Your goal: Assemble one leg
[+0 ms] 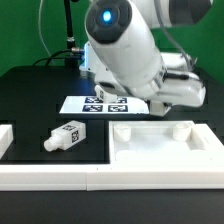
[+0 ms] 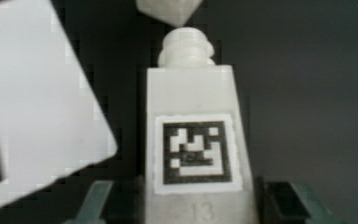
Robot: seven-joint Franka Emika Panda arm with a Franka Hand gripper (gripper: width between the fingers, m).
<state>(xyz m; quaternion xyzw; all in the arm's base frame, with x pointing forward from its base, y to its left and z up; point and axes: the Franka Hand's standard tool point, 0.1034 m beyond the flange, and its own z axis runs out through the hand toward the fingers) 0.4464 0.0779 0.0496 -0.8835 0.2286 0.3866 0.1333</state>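
Observation:
In the wrist view a white leg point(image 2: 194, 110) lies lengthwise between my fingers. Its black-and-white tag point(image 2: 194, 150) faces the camera and its round peg point(image 2: 190, 48) points away from me. My gripper point(image 2: 197, 198) is closed on the leg. One finger point(image 2: 108, 200) stands on each side of the leg. In the exterior view the arm's body hides most of the gripper and this leg. A second leg point(image 1: 65, 135) lies on its side on the black table at the exterior view's left, apart from the arm.
The marker board point(image 1: 100, 103) lies under the arm. White border rails run along the front point(image 1: 100, 176) and form a bay at the exterior view's right point(image 1: 165, 140). In the wrist view a flat white piece point(image 2: 34, 100) lies beside the leg, and a white tip point(image 2: 167, 8) lies beyond the peg.

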